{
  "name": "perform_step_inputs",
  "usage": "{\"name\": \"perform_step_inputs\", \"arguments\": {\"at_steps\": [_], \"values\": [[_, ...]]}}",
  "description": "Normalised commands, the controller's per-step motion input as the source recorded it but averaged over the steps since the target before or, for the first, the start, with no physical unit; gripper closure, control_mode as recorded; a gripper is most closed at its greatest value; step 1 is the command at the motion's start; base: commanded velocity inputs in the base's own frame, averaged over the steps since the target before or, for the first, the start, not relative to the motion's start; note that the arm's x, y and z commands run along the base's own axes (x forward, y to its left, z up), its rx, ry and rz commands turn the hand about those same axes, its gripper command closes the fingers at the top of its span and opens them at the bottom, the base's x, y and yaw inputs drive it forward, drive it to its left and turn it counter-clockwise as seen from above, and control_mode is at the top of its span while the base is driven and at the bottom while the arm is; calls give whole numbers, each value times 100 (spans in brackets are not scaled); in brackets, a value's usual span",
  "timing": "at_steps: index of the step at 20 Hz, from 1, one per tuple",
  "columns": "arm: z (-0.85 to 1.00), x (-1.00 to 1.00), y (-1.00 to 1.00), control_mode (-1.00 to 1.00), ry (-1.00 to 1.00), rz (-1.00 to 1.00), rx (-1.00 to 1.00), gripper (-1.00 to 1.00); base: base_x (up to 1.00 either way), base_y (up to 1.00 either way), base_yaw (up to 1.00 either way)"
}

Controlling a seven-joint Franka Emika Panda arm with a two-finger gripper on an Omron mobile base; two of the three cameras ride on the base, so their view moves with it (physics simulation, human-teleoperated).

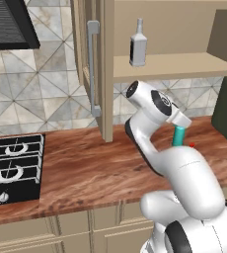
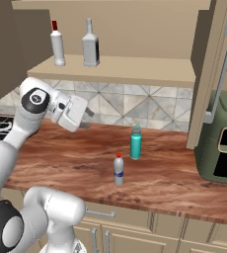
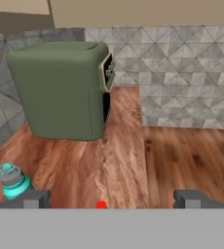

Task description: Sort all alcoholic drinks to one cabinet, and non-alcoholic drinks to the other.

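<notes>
Small red-capped bottle [image 2: 118, 170] and teal bottle [image 2: 135, 142] — both upright, caps up — on counter [image 2: 76, 158].

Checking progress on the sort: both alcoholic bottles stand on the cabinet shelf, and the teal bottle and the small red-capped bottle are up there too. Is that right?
Not quite. The slender white bottle and the squarish long-necked bottle do stand on the cabinet shelf, but the teal bottle and the small red-capped bottle are on the wooden counter below, as the right base view shows.
</notes>
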Motion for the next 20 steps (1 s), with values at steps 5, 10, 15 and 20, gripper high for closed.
{"name": "perform_step_inputs", "arguments": {"at_steps": [5, 10, 15, 20], "values": [[-28, 31, 0, -100, 0, -3, 0, -100, 0, 0, 0], [-23, 31, -3, -100, 0, -5, 0, -100, 0, 0, 0], [-19, 27, -14, -100, 0, -4, 0, -100, 0, 0, 0], [-4, 28, -15, -100, 1, -3, 0, -100, 0, 0, 0]]}}
